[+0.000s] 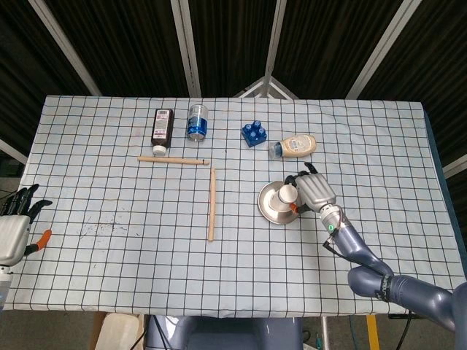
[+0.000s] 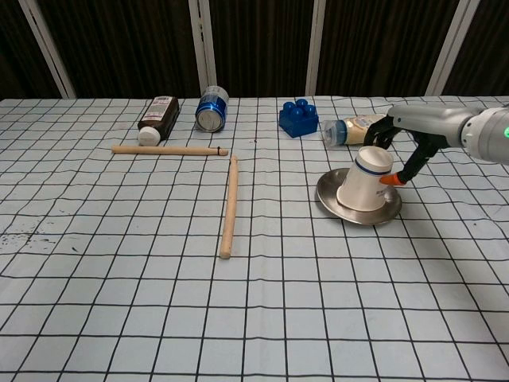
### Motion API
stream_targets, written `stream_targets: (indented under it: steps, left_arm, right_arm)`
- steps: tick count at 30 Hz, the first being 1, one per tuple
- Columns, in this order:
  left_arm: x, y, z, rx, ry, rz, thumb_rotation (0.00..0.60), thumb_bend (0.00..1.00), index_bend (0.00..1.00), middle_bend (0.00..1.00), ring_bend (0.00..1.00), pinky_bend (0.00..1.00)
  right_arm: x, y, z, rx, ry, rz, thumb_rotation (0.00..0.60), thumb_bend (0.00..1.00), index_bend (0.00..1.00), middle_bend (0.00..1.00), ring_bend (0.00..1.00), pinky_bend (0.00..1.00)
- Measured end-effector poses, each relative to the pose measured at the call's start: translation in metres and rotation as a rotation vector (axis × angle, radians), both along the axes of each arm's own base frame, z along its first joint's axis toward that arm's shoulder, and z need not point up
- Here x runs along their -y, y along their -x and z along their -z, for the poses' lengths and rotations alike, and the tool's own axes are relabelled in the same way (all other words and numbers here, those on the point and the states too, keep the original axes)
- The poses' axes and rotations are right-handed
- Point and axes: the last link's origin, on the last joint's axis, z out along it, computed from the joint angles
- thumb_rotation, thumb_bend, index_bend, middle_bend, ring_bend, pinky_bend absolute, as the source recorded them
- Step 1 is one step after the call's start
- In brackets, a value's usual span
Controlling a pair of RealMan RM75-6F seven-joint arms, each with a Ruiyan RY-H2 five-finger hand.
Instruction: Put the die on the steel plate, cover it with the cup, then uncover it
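Observation:
A white paper cup (image 1: 286,195) (image 2: 364,179) stands upside down and tilted on the steel plate (image 1: 268,211) (image 2: 332,204), right of the table's middle. My right hand (image 1: 314,191) (image 2: 413,137) grips the cup's upturned end, with fingers behind it and the orange-tipped thumb on its right side. No die shows in either view; the cup hides what lies under it. My left hand (image 1: 16,230) rests at the table's far left edge, fingers apart and holding nothing.
Along the back lie a dark bottle (image 1: 161,126), a blue can (image 1: 197,121), a blue toy brick (image 1: 254,133) and a mayonnaise bottle (image 1: 295,146) just behind the plate. Two wooden sticks (image 1: 173,160) (image 1: 211,204) lie left of the plate.

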Motion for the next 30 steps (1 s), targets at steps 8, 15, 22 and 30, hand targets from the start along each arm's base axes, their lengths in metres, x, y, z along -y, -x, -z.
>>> stream_targets:
  steps: [8,15,22,30]
  left_arm:
    - [0.0,-0.001,0.002,-0.003,0.007,0.001,0.6,0.47,0.25,0.0,0.0,0.1]
    - [0.001,-0.001,0.001,0.0,0.002,0.004,0.6,0.47,0.26,0.0,0.0,0.1]
    - [0.001,-0.001,0.002,-0.002,0.008,0.005,0.6,0.47,0.26,0.0,0.0,0.1]
    - [0.001,-0.001,0.0,0.001,0.001,0.003,0.6,0.47,0.26,0.0,0.0,0.1]
  right_arm:
    - [-0.01,0.007,-0.014,-0.019,0.009,-0.009,0.6,0.39,0.52,0.45,0.27,0.0]
    - [-0.026,0.006,-0.018,-0.021,-0.007,-0.033,0.6,0.39,0.52,0.45,0.27,0.0]
    - [-0.037,-0.004,-0.009,-0.022,-0.041,-0.072,0.6,0.39,0.52,0.45,0.27,0.0]
    - [-0.033,-0.023,0.007,-0.005,-0.064,-0.101,0.6,0.39,0.52,0.45,0.27,0.0]
